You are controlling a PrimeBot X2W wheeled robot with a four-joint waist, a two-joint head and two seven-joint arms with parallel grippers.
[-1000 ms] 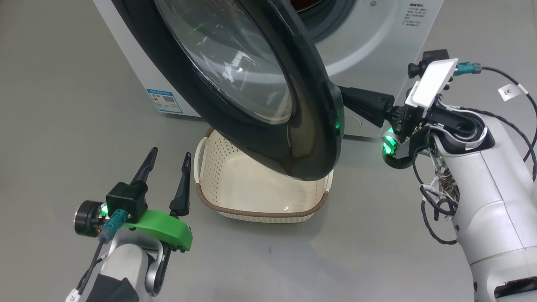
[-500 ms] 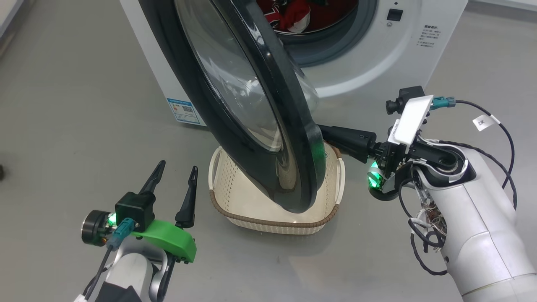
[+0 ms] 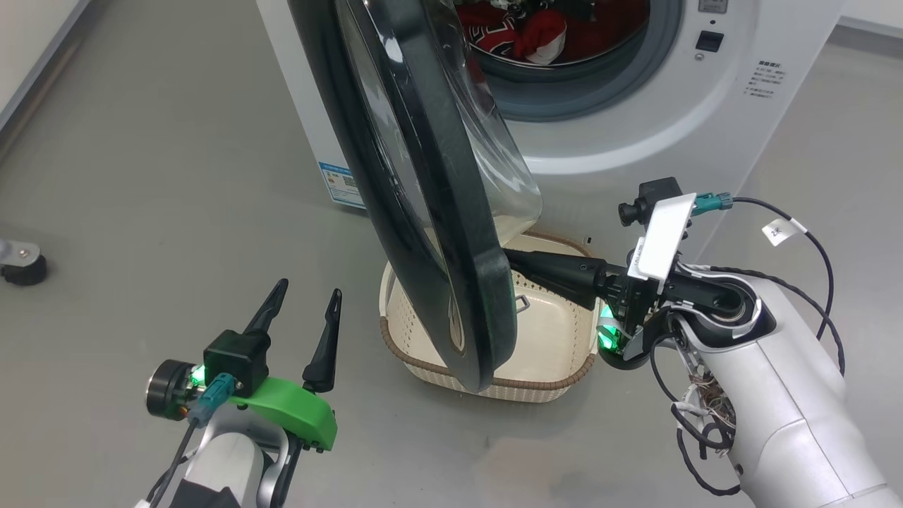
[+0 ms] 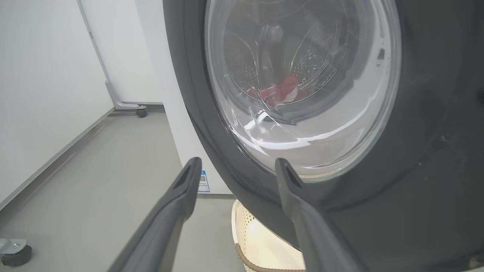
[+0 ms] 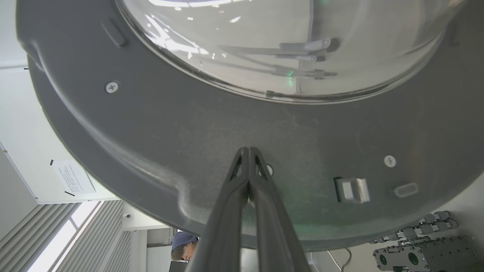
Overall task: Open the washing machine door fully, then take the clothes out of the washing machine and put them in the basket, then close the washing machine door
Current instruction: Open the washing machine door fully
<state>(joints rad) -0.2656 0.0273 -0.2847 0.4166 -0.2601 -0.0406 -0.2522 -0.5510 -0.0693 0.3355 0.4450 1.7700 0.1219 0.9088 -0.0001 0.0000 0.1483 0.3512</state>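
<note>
Starting nearest the robot, we record the left gripper (image 3: 309, 288) low at the left above the floor (image 3: 141, 176), its jaws spread wide and holding nothing. It points towards the outer face of the washing machine door (image 3: 444, 212) without touching it. We judge it parked clear so that the door has room to swing.

The right gripper (image 5: 247, 150) reaches across from the right with its jaws pressed together and empty. Their tips are set against the dark inner face of the door, below the glass bowl (image 5: 287, 37). We judge this a push, not a grip: closed jaws make one stiff point to drive the door outward.

The door stands partly open, near edge-on in the head view, its lower rim hanging above the basket (image 3: 557, 335). The basket is empty and sits on the floor just in front of the washing machine (image 3: 677, 127), placed, we judge, for a short carry from the opening.

Beyond, the clothes (image 3: 536, 35) lie red inside the machine, none yet taken out. We judge the first step in hand: the door is not yet fully open.
</note>
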